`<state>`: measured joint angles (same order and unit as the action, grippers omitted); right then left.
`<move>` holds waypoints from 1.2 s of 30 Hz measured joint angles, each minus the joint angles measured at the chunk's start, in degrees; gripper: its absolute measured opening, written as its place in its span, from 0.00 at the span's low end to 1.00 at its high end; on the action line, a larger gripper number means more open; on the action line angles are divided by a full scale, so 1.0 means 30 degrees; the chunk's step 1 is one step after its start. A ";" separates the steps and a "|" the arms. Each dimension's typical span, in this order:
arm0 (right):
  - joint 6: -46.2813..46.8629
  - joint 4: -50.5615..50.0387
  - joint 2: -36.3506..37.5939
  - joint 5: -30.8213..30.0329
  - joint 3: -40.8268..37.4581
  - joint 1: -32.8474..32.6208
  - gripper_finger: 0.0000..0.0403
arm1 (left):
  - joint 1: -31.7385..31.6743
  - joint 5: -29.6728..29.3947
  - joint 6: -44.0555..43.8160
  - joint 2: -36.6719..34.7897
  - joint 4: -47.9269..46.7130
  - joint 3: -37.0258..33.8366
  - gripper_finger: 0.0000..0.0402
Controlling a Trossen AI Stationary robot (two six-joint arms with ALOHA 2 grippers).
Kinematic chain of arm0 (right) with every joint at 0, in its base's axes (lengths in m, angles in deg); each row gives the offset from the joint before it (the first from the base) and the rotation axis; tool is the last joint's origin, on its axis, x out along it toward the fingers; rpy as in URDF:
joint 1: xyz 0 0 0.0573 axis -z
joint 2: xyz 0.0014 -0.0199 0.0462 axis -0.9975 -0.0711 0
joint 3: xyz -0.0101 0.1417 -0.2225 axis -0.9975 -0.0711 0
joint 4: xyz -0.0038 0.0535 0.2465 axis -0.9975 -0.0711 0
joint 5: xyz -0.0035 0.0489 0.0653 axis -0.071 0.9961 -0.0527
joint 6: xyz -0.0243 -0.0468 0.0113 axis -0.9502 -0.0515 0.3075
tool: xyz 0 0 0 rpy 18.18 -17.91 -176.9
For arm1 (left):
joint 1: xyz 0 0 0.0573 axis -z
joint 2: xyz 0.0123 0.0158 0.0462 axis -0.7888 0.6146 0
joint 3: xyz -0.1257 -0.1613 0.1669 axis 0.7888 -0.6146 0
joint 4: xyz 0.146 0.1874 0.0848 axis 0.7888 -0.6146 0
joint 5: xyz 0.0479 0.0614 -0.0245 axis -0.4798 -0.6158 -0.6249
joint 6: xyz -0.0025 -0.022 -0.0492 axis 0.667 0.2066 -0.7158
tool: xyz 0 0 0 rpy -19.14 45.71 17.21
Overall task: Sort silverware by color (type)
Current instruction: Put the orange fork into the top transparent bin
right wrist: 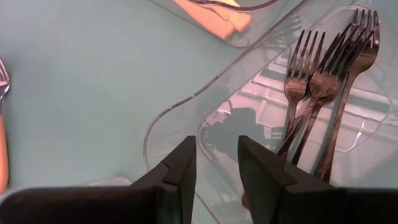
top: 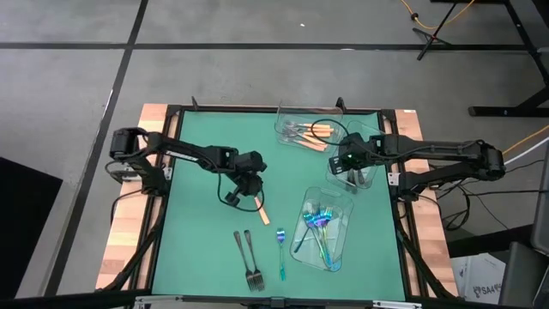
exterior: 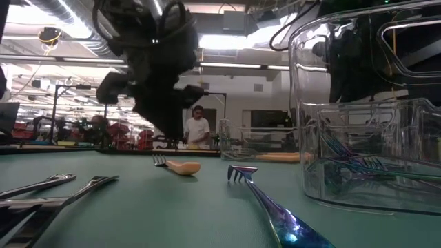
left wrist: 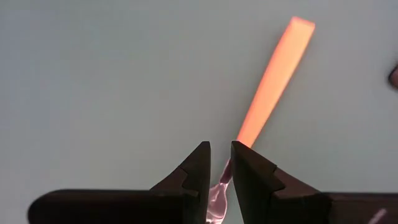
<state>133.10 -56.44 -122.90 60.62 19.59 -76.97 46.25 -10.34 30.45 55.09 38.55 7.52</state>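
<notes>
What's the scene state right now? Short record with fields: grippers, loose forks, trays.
left gripper: over the mat, fingers narrowly apart above the orange-handled fork; not gripping it
right gripper: open, above the tray of dark forks
loose on mat: two dark forks, one blue-teal fork, one orange-handled fork
orange tray: far side, holds orange-handled forks
blue-teal tray: near right, several iridescent forks

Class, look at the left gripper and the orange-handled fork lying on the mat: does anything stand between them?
Nothing visible does. The left gripper hangs right over the orange-handled fork, fingers still above it, with only bare green mat around.
</notes>
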 joint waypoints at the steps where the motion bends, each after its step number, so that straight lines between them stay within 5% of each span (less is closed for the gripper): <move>1: 0.0000 0.0014 0.0000 0.0007 0.0000 0.0000 0.27 | 0.0000 0.0000 0.0223 0.0245 0.0000 0.0000 0.14; 36: -0.0022 0.0007 0.0000 -0.0007 0.0000 0.0000 0.27 | 0.0000 -0.0204 0.3410 0.1633 -0.0130 -0.0015 0.14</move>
<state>133.04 -56.42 -122.90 60.60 19.59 -76.97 46.25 -10.95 40.68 59.99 38.17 7.47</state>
